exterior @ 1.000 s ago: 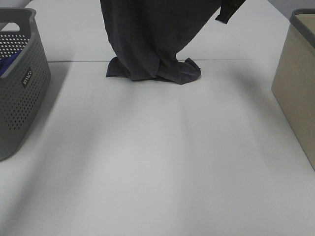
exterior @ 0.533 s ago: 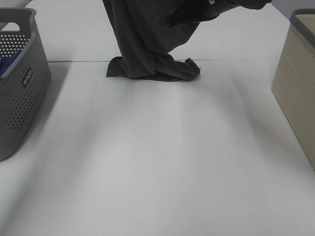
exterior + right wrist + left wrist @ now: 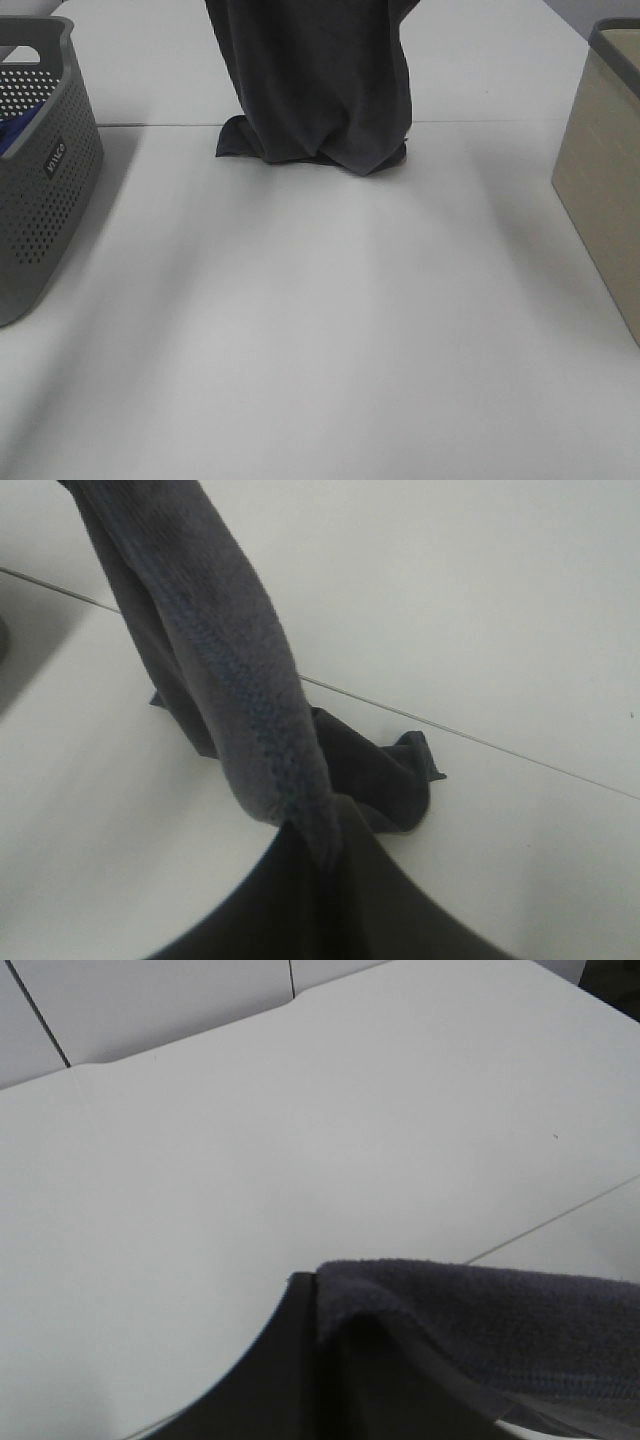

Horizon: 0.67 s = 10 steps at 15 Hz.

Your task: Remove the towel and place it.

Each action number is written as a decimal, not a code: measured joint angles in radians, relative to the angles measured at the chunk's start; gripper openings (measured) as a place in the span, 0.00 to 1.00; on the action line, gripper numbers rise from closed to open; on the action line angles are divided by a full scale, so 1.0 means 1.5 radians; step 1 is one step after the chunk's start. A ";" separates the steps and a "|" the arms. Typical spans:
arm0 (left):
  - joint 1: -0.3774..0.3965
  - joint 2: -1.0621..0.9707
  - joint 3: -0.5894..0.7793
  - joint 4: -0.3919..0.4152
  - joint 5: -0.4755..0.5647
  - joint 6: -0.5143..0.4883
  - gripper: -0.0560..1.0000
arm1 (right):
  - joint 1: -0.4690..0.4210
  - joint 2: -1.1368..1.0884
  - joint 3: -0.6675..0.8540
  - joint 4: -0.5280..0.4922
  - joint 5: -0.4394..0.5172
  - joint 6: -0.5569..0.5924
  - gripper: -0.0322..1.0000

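Left gripper (image 3: 318,1295): jaws closed, pinching the towel (image 3: 500,1330) edge at the tips.
Right gripper (image 3: 322,845): jaws closed on the towel hem, cloth hanging from it.
Both: raised high, angled downward.

Grey perforated basket (image 3: 50,195) left, blue cloth (image 3: 8,136) inside — beige bin (image 3: 602,180) right.

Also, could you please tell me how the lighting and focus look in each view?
Exterior high: soft even light, sharp, broad faint shadows on the table before the towel. Left wrist: towel edge soft, foreground underexposed. Right wrist: towel slightly blurred.
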<state>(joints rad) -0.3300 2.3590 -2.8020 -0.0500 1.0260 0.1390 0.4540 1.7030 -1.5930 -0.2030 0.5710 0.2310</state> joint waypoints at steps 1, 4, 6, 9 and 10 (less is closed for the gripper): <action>0.000 -0.001 0.000 0.000 0.013 0.000 0.05 | 0.000 -0.006 -0.007 0.016 0.007 -0.005 0.04; 0.000 -0.018 0.000 0.001 0.083 0.011 0.05 | 0.000 -0.024 -0.064 0.089 0.075 -0.044 0.04; 0.000 -0.043 -0.001 0.003 0.117 0.024 0.05 | -0.007 -0.024 -0.126 0.113 0.171 -0.078 0.04; 0.000 -0.046 -0.001 0.003 0.125 0.031 0.05 | -0.065 -0.012 -0.223 0.211 0.276 -0.146 0.04; 0.000 -0.047 -0.001 0.000 0.126 0.031 0.05 | -0.083 -0.005 -0.245 0.246 0.307 -0.170 0.04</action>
<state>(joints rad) -0.3300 2.2890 -2.8030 -0.0500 1.2150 0.1850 0.3290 1.6960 -1.9600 0.1660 1.0310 -0.0240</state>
